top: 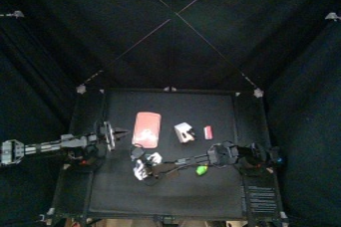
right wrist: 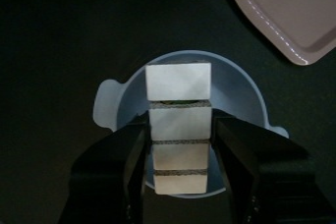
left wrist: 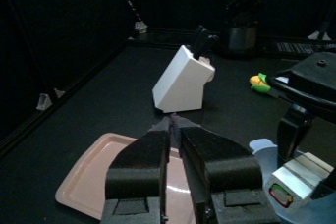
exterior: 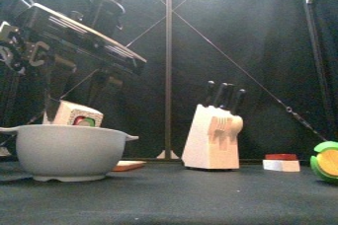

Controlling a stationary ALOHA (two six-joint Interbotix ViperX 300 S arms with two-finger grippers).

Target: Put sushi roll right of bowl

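1. The sushi roll (right wrist: 179,81), a stubby white block crossed by dark bands, sits between the two black jaws of the right claw (right wrist: 184,130). In the front view its flat end face shows a small red and green centre.
2. The right claw is clamped on the roll, jaws wide apart on either side of it. The wrist view is dim at the pads, so the exact contact is hard to make out.
3. The roll hangs directly over the small round pale blue bowl (right wrist: 243,81). The bowl has a smooth whitish inside and a little lip handle on each side.
4. In the front view the bowl (exterior: 73,150) stands near and large on the matte black tabletop (exterior: 199,194), and the roll (exterior: 79,115) shows just above its rim.
5. The salmon-pink rounded-rectangle tray (top: 147,126) lies flat beside the bowl (its smooth raised rim shows in both wrist views).
6. An angular white knife block (exterior: 211,135) with dark handles stands further back. A small red block (exterior: 279,160) and a small glossy green piece (exterior: 326,158) lie apart from it.
7. The left claw (left wrist: 180,132) hovers over the tray's edge with its jaws together and nothing between them.
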